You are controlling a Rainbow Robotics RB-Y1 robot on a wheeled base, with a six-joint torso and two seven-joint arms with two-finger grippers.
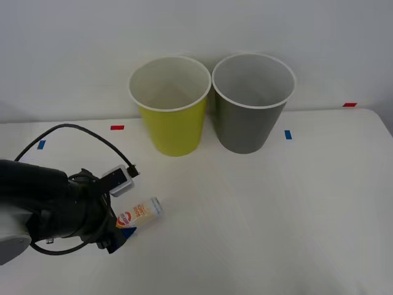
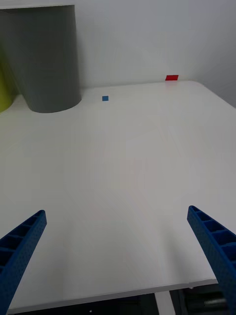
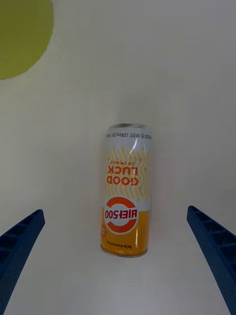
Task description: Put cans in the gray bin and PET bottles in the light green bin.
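Observation:
A slim can (image 1: 142,214) with a white, yellow and orange label lies on its side on the white table, near the front left. My left gripper (image 1: 126,227) hovers right over it, open, and the can (image 3: 125,189) lies between the spread blue fingers (image 3: 22,236) without touching them. The light green bin (image 1: 175,129) and the gray bin (image 1: 249,126) stand upright side by side at the back of the table. My right gripper (image 2: 116,211) is open with nothing in it, low over the bare front right of the table, and the gray bin (image 2: 46,59) stands ahead of it.
Small blue tape marks (image 1: 287,134) and red tape marks (image 1: 116,127) lie flat on the table. A black cable (image 1: 73,129) loops up from the left arm. The table's front edge (image 2: 123,293) runs just below the right gripper.

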